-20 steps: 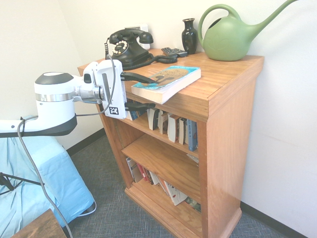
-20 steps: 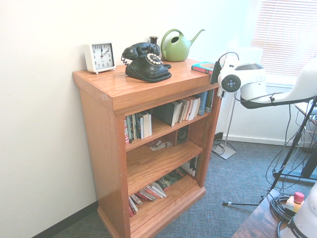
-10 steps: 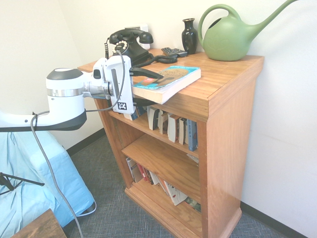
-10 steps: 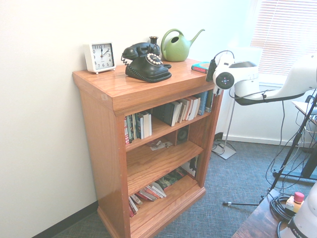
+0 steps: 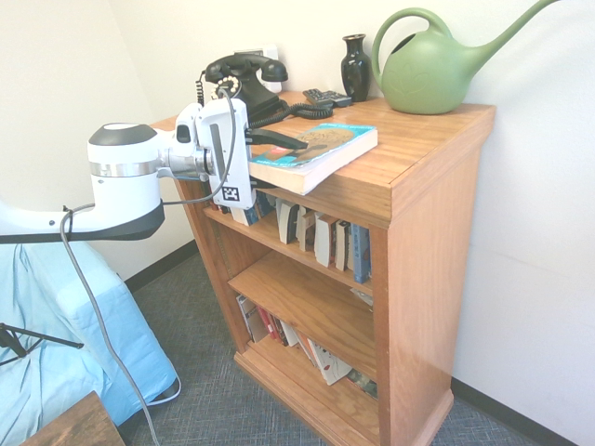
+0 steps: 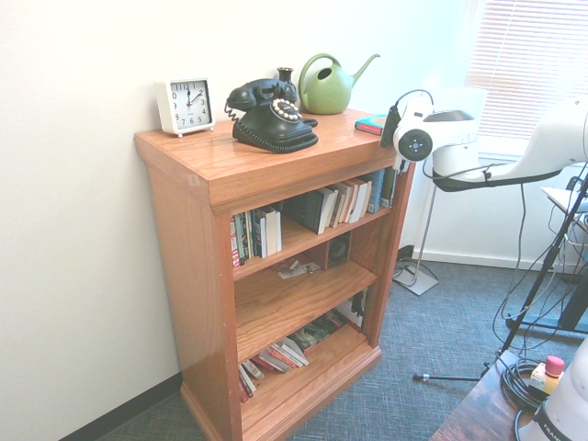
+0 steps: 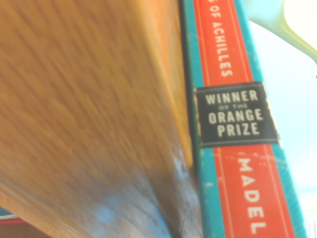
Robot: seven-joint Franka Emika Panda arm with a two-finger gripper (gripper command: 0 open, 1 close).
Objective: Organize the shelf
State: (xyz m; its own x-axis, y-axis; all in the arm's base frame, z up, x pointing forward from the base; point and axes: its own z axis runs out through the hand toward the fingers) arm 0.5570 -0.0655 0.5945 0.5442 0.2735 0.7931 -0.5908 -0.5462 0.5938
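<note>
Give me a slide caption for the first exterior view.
Gripper open around the teal paperback overhanging the oak shelf top, with rotary phone, vase and green watering can behind.

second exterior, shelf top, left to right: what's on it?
Clock → phone → vase, mostly hidden → watering can → book → gripper at the book end.

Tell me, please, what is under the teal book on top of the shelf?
The book lies flat on the shelf top, one corner sticking out past the front edge. One dark finger of the gripper lies above it; whether another is underneath is hidden.
</note>
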